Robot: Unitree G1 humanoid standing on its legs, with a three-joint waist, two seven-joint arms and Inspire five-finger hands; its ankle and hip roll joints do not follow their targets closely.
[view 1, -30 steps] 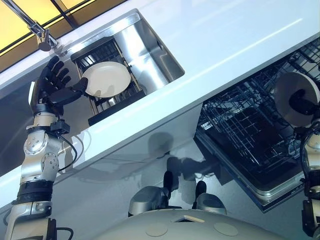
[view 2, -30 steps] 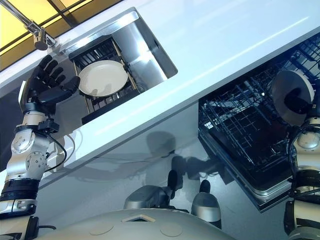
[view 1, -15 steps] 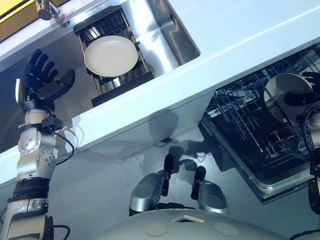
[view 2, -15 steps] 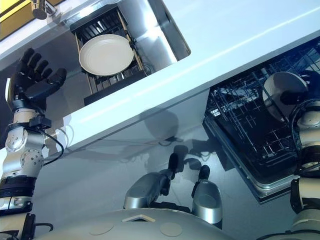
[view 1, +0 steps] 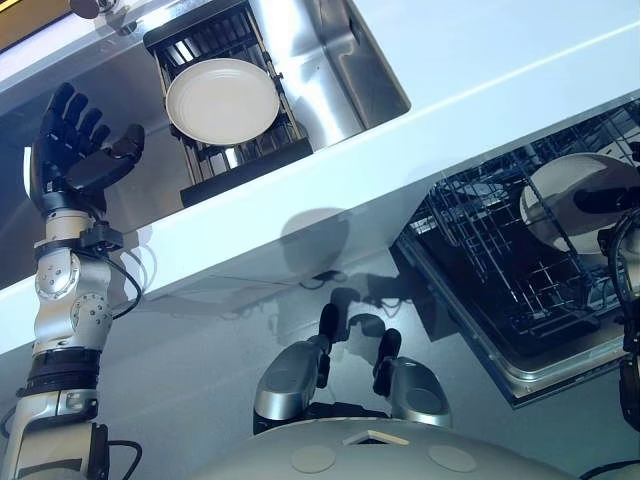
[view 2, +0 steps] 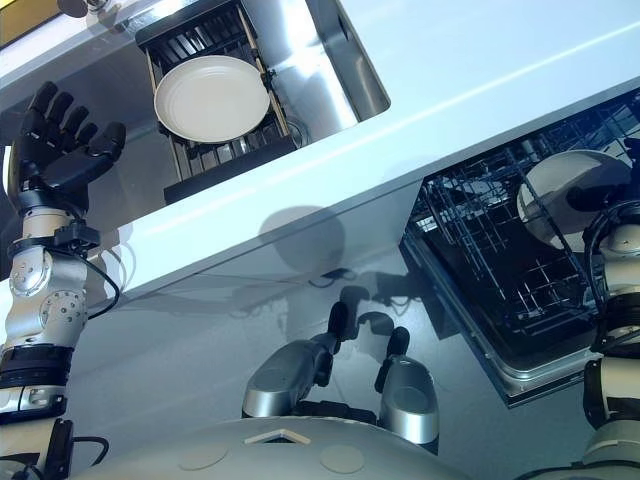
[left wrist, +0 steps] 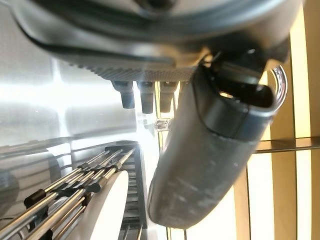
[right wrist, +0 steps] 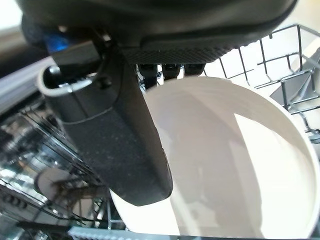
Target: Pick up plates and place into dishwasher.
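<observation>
Your right hand (right wrist: pixel 131 125) has let go of one white plate (view 1: pixel 572 200) in the dishwasher rack (view 1: pixel 500 270). A second plate (view 1: pixel 222 100) lies on the sink rack (view 1: pixel 240 165); your left hand (view 1: pixel 78 150) hovers beside it, fingers spread, empty.

Two white plates are showing. One plate (view 1: pixel 222 100) is lying in the single dark dish rack (view 1: pixel 205 178) at the far left, which is sitting inside the one steel sink (view 1: pixel 340 60). The other plate (view 1: pixel 575 205) is standing at the right, in the one open dishwasher rack (view 1: pixel 500 260) of dark wire. Two dark hands are showing: the left hand (view 1: pixel 75 150) at the far left, the right hand (view 2: pixel 610 195) at the right edge.
</observation>
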